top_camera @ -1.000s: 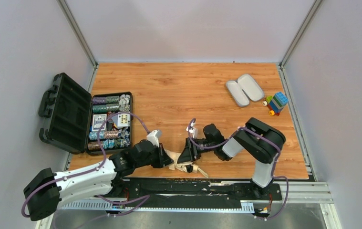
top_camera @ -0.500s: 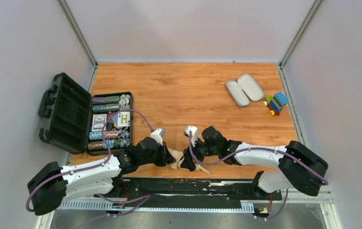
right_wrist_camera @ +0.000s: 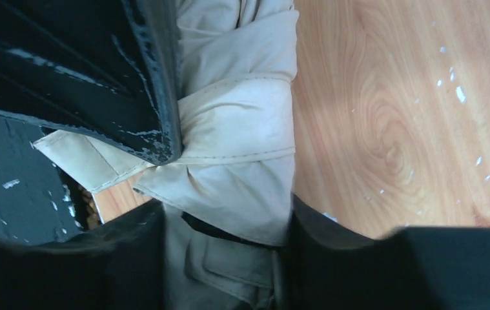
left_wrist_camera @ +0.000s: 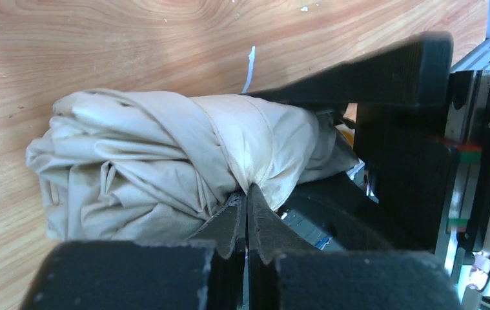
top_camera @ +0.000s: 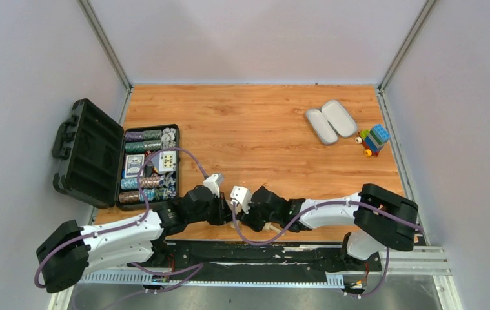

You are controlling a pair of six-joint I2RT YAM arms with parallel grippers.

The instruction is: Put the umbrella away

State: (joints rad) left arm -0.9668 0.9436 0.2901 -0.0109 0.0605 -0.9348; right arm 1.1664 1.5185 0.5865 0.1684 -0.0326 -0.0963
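R claw [right_wrist_camera: 226, 248] round umbrella [right_wrist_camera: 242, 116], L claw [left_wrist_camera: 247, 206] alongside

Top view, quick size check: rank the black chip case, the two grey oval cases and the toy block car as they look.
1. black chip case, open: largest.
2. left grey oval case and right grey oval case: too alike to separate.
3. toy block car: smallest.
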